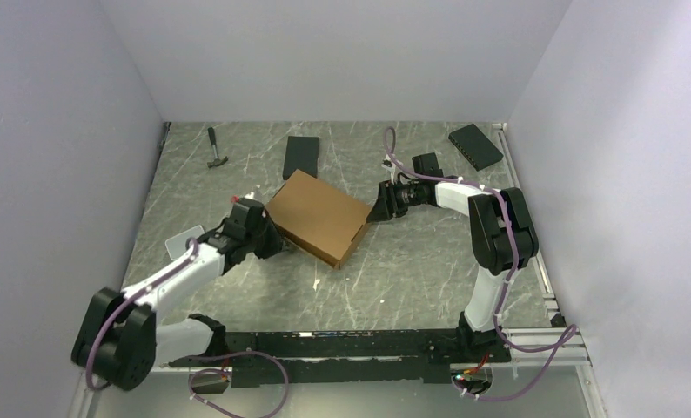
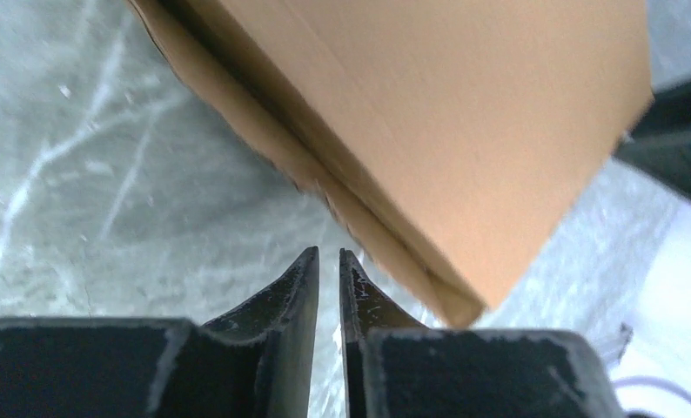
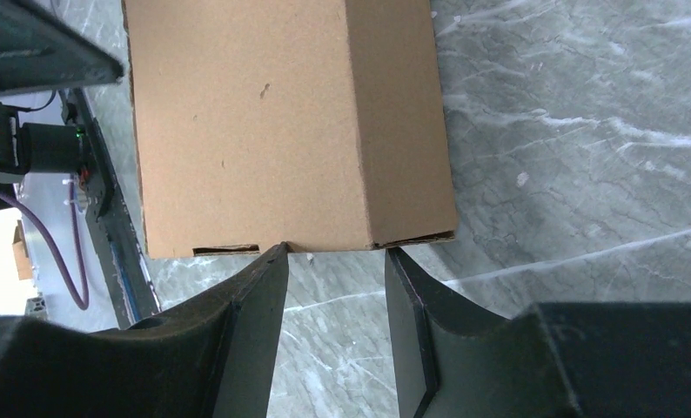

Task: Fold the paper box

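The paper box (image 1: 318,218), plain brown cardboard, lies closed and flat in the middle of the table. My left gripper (image 1: 275,241) is at its near-left corner. In the left wrist view the fingers (image 2: 307,279) are shut on nothing, and the box (image 2: 464,113) is just ahead and to the right of the tips. My right gripper (image 1: 375,212) is at the box's right end. In the right wrist view it (image 3: 336,252) is open, its fingertips (image 3: 281,254) meeting the edge of the box (image 3: 264,122), which has a small slot there.
A hammer (image 1: 216,150) lies at the back left. One flat black box (image 1: 301,157) lies just behind the paper box and another (image 1: 476,145) at the back right. A white card (image 1: 184,239) lies beside the left arm. Walls enclose three sides.
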Motion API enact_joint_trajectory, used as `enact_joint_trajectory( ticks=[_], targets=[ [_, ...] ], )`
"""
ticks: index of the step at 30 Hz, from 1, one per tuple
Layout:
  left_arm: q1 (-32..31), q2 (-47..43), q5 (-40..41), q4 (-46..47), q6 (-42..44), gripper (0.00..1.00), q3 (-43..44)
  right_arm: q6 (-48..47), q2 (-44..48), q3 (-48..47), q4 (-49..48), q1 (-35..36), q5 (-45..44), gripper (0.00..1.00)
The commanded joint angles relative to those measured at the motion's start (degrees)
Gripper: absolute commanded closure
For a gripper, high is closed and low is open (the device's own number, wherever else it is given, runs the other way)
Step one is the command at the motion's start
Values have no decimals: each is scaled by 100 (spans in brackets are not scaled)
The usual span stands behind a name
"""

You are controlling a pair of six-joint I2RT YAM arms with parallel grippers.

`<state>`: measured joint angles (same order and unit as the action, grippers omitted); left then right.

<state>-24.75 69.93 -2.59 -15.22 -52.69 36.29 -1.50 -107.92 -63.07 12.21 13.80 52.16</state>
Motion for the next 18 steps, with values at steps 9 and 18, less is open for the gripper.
enact_joint_trajectory(
  ticks=[9,18],
  targets=[
    [-26,-1099,-1153,544,141,100,-1151,-184,-194,-56,156,129,-232,53],
    [-1067,1249,-575,1375,-394,100,183,-193,-213,-56,188,140,-242,53]
  ],
)
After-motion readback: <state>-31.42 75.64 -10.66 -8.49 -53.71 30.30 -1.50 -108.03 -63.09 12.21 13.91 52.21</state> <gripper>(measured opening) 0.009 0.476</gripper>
